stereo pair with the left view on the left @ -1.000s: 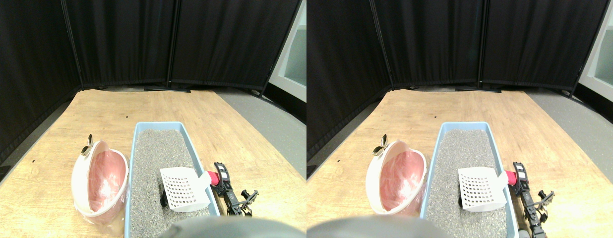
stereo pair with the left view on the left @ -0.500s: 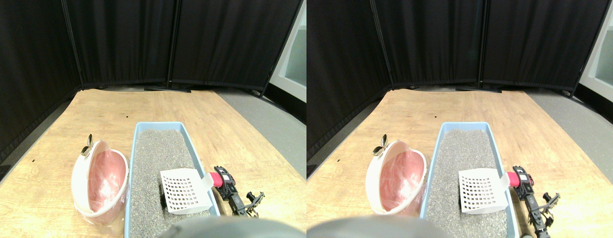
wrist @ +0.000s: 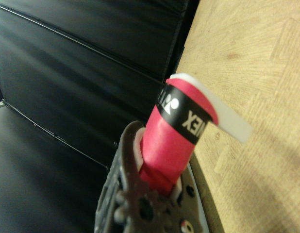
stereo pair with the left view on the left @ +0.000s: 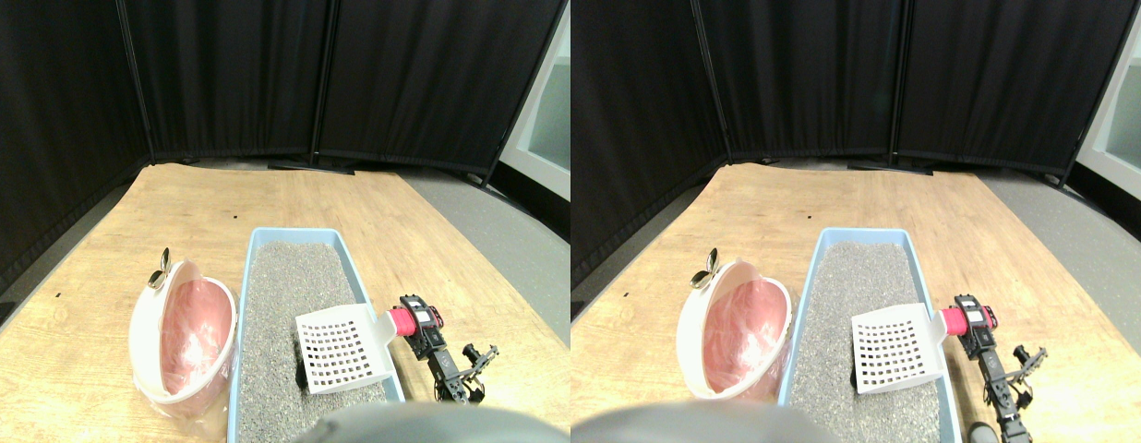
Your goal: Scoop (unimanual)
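Evidently the right gripper [stereo pair with the left view on the left: 421, 323] is clamped on the scoop's red handle [stereo pair with the left view on the left: 402, 322], so its slotted white blade [stereo pair with the left view on the left: 342, 349] hangs tilted over the near litter in the blue tray [stereo pair with the left view on the left: 254, 277], just being lifted before any scooping. Left of the tray, the pink-lined bin [stereo pair with the left view on the left: 185, 340] waits open.

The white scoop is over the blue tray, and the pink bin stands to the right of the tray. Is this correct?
Not quite. The bin stands to the left of the tray, as the stereo pair view shows. The scoop is indeed over the tray.
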`<action>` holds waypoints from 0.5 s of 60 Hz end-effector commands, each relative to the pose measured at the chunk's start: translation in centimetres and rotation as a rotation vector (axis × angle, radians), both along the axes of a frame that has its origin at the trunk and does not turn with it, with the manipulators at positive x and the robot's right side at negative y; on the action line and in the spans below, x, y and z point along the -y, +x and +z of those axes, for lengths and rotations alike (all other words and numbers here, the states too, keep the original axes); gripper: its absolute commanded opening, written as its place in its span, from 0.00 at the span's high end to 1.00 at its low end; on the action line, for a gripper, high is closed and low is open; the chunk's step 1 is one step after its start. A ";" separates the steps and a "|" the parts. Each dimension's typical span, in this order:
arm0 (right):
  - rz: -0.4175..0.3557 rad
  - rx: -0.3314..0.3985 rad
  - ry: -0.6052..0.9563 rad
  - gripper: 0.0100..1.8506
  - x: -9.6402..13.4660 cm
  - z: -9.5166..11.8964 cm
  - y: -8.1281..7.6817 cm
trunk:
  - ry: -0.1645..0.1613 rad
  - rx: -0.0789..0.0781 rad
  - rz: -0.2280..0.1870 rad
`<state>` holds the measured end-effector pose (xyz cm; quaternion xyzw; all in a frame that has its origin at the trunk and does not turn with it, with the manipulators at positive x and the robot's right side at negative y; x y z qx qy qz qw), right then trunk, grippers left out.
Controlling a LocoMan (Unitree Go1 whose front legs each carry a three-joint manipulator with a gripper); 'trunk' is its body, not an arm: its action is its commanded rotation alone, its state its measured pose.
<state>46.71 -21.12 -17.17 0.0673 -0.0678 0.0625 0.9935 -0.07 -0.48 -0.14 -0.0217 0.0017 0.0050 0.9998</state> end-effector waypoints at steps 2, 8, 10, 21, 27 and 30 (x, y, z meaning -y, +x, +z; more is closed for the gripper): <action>0.010 0.099 -0.002 0.97 0.1 1.8 0.3 | -0.031 -0.004 0.007; 0.054 0.137 -0.035 0.97 0.1 2.3 0.6 | -0.036 -0.002 0.009; 0.056 0.137 -0.055 0.97 0.1 2.6 0.6 | -0.040 -0.002 0.011; 0.100 0.129 -0.110 0.97 0.1 3.6 1.1 | -0.061 0.000 0.019; 0.108 0.104 -0.141 0.97 0.1 4.3 1.2 | -0.072 -0.001 0.026; 0.108 0.092 -0.158 0.97 0.0 4.6 1.3 | -0.078 0.000 0.030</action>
